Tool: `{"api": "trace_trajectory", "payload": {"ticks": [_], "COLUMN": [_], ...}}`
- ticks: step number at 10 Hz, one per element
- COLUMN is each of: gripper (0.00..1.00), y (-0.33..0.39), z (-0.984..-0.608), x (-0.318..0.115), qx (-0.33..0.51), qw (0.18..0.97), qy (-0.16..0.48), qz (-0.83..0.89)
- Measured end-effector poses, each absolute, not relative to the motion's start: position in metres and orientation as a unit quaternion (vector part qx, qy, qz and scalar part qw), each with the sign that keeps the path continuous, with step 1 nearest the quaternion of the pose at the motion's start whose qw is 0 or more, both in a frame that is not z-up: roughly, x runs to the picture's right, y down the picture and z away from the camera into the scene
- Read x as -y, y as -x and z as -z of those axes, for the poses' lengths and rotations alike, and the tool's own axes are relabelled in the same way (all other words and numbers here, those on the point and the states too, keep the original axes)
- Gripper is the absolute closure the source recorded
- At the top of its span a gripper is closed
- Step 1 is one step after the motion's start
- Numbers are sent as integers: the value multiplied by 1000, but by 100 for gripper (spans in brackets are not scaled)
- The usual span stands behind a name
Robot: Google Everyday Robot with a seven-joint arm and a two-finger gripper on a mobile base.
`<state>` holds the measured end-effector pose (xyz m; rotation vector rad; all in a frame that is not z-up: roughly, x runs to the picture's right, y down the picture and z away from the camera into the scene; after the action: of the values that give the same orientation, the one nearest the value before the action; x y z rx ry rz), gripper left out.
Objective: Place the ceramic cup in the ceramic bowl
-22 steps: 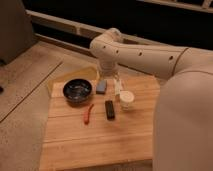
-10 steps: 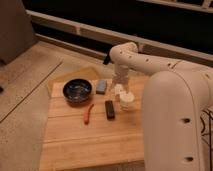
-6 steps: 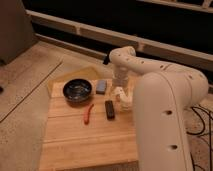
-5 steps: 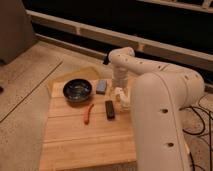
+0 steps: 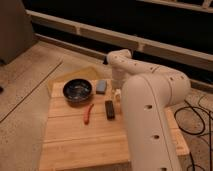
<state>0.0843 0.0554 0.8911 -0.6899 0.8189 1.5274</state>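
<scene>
The glossy black ceramic bowl (image 5: 77,90) sits at the back left of the wooden table (image 5: 80,142). My white arm fills the right foreground and bends down to the gripper (image 5: 118,93), which is low over the table, right of the grey-blue block. The ceramic cup stood at this spot. Only a small pale patch shows there now, and I cannot tell cup from gripper. The arm hides the rest. The gripper is well to the right of the bowl, with the block between them.
A small grey-blue block (image 5: 101,87) lies right of the bowl. A flat black bar (image 5: 109,109) and a thin red object (image 5: 88,113) lie in front of it. A yellowish sheet (image 5: 88,74) lies behind the bowl. Cables (image 5: 196,120) run over the floor at right.
The arm has swung toward the camera and now covers the table's right side and the cup. The gripper has come down to the cup's place. The bowl, block, bar and red object have not moved.
</scene>
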Motion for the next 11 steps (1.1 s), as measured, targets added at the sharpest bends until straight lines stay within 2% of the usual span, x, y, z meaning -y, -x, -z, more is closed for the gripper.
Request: {"api": "trace_trajectory", "payload": {"ticks": [2,4,7,11], "gripper": [99,100,100,100], "y": [-81,-79,-72,-4], "z": [-891,-884,-852,-789], "x": [-48,-39,-7,64], "qx": [-348,-341,-314,-243], "qw": [598,601,620,722], "qy": [294,285,245,167], "qz": [-659,-664,-676,-626]}}
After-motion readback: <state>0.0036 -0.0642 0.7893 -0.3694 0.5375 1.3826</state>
